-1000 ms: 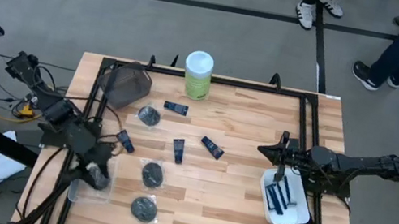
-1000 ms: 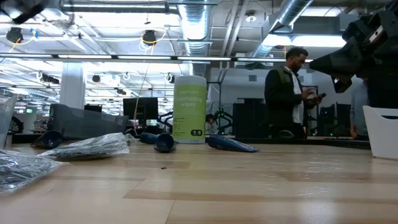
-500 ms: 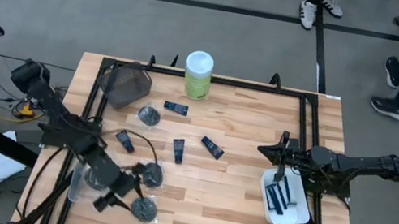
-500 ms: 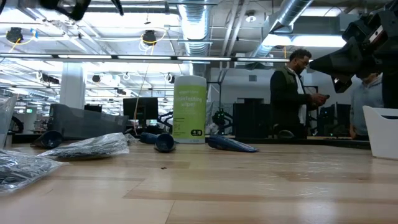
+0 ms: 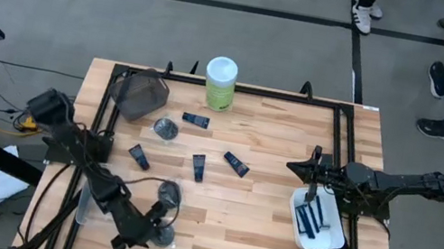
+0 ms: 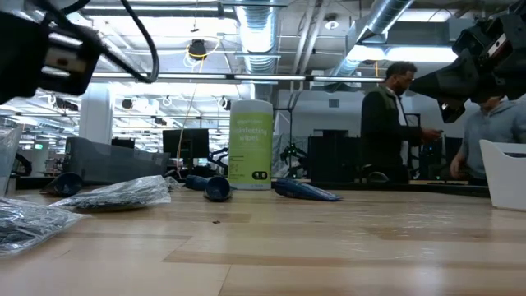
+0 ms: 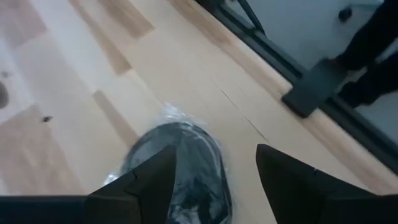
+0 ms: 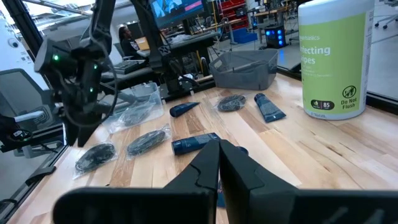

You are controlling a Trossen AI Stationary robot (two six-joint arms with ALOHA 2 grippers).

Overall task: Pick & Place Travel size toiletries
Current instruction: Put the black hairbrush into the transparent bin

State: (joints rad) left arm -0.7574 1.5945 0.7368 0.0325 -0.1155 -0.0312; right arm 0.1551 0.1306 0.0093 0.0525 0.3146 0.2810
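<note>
Pick step, approach phase. Left gripper (image 5: 150, 233) hovers low over the wrapped black disc (image 7: 177, 158) at the counter's (image 5: 261, 214) near edge, fingers spread, nothing held. Next: drop, straddle the disc, close. Right gripper (image 5: 294, 167) waits by the white tray (image 5: 325, 239), fingers pressed together.

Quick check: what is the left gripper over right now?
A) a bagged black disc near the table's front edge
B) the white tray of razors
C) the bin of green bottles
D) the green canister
A: in the left wrist view the open left gripper straddles the bagged black disc; the high view puts it at the front edge.
</note>
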